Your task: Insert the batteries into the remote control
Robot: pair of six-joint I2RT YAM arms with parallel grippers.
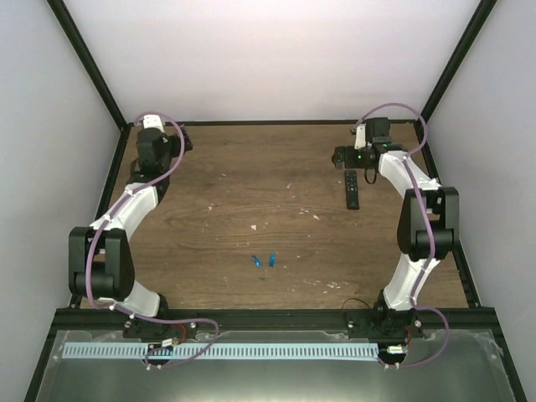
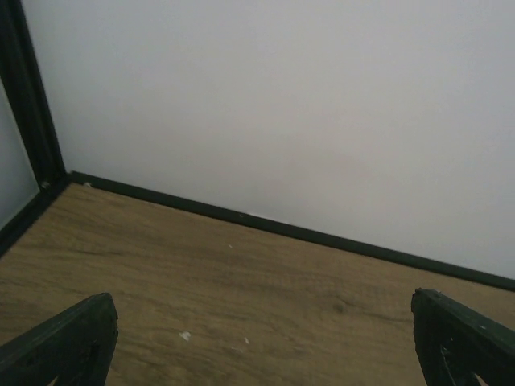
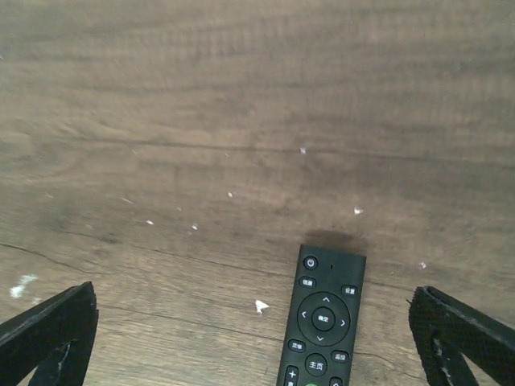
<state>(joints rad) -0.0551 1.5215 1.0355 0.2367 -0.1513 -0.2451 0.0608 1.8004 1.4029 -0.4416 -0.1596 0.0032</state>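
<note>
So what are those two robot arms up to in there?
Nothing is being held yet. The right claw hangs open by the top end of the black remote control, which lies buttons-up on the wooden table. The two little blue batteries lie side by side nearer the arms, apart from the remote. The left claw is open too, over bare wood in the far left corner.

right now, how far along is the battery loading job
Nothing looks done: the two bright blue cylindrical batteries lie loose, apart from the slim black rectangular remote control, buttons up. In hand: nothing; the right gripper hangs open over the remote, the left gripper open by the far corner. Left: all loading.
</note>
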